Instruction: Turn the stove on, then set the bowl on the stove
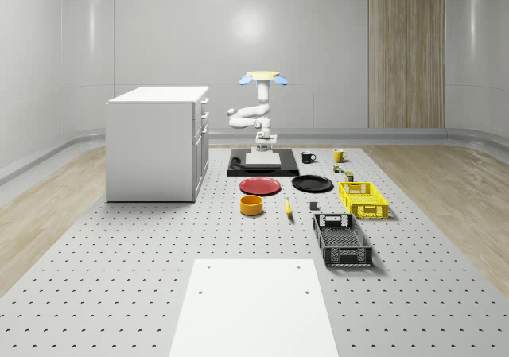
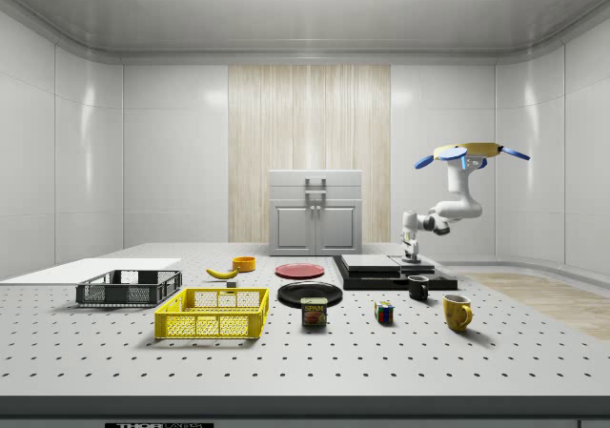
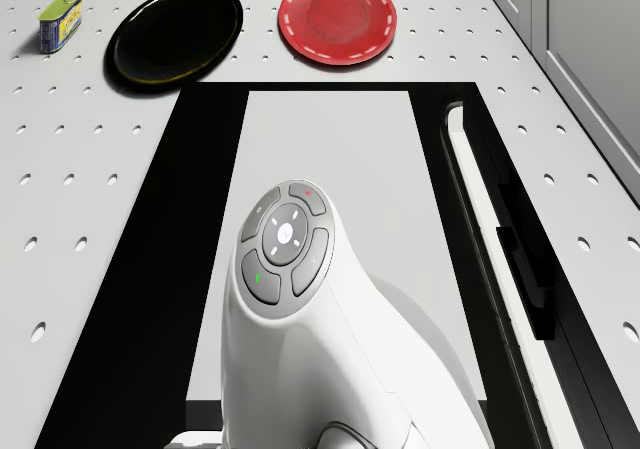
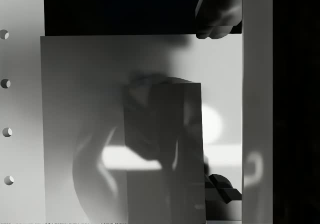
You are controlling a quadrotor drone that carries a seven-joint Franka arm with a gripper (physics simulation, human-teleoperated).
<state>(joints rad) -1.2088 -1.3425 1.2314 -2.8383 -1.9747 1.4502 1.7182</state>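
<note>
The drone (image 1: 263,78) hovers behind the stove (image 1: 262,164), arm bent down, gripper (image 1: 264,147) just above the white top. The bowl (image 1: 252,205) sits nearer, beside a banana (image 1: 289,207).

I'm working in a simulated lab room: a perforated bench floor (image 1: 95,277), bare glossy wall panels (image 1: 238,47), one white cabinet (image 1: 155,142), kitchenware laid out.

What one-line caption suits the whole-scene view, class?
Drone hovers over the stove, gripper lowered onto it; orange bowl waits near the red plate.
</note>
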